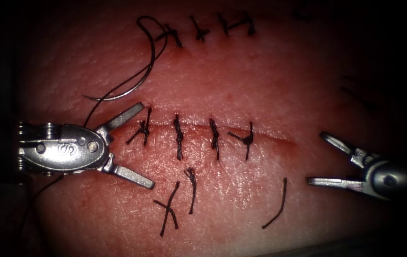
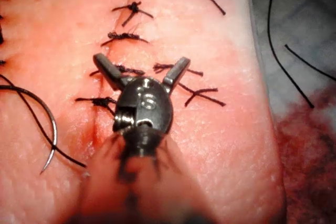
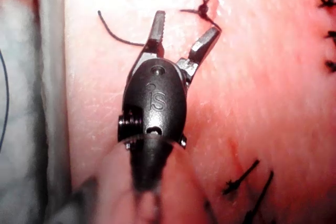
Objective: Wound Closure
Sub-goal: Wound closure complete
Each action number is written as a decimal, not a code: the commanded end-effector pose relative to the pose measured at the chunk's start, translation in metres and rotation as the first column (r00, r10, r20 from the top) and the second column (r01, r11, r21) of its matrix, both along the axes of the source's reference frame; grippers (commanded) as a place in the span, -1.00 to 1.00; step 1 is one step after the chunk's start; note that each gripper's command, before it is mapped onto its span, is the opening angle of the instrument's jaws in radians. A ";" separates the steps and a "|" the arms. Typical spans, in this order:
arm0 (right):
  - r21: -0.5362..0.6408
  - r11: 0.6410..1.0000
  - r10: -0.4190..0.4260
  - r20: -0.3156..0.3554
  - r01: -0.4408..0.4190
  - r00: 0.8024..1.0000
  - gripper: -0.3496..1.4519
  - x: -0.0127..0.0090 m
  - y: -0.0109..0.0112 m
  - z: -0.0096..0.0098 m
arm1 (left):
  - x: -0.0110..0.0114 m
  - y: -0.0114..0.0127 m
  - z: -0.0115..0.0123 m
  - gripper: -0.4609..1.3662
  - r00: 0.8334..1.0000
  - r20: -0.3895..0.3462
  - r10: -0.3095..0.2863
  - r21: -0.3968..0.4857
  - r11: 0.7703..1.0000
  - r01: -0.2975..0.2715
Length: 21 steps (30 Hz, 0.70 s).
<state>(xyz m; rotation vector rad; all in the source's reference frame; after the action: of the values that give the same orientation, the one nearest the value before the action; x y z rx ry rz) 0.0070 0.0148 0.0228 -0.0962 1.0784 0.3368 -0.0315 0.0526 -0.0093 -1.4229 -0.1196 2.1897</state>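
The tissue (image 1: 260, 85) has a crosswise cut (image 1: 279, 139) closed by several dark stitches (image 1: 178, 137). The curved needle (image 1: 139, 84) lies loose on the tissue above the cut's left end, not in the tissue and held by neither tool. Its thread (image 1: 41, 194) trails down past the left tool. My left tool (image 1: 146, 144) stands at the cut's left end, jaws wide open and holding nothing. The right tool (image 1: 315, 158) hovers just right of the cut, jaws open and holding nothing. From the wrists I see the left tool (image 2: 142, 61), the needle (image 2: 52, 121) and the right tool (image 3: 186, 24).
Cut ends of thread (image 1: 170, 209) (image 1: 277, 204) lie below the cut. A second row of stitches (image 1: 198, 32) runs along the far part of the tissue. Beside the tissue lies a cloth with red fluid (image 2: 310, 145) and loose thread (image 2: 273, 40).
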 end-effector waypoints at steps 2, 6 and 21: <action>0.012 1.000 -0.015 -0.001 0.015 1.000 0.65 0.0001 0.0002 -0.0003 | 0.0007 0.0000 0.0000 0.67 1.000 -0.011 -0.009 -0.007 1.000 0.008; 0.027 0.999 -0.026 0.008 0.026 1.000 0.65 0.0002 0.0005 -0.0006 | 0.0018 0.0001 -0.0003 0.64 0.999 -0.025 -0.020 -0.010 1.000 0.020; 0.110 0.994 -0.025 0.020 0.022 0.999 0.63 0.0002 0.0014 -0.0028 | 0.0022 0.0006 -0.0016 0.21 0.999 -0.046 -0.024 -0.030 0.999 0.023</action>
<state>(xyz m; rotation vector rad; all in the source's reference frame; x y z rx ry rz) 0.0072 0.0162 0.0200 0.0069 1.0352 0.3757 -0.0294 0.0532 -0.0109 -1.3794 -0.0491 2.2110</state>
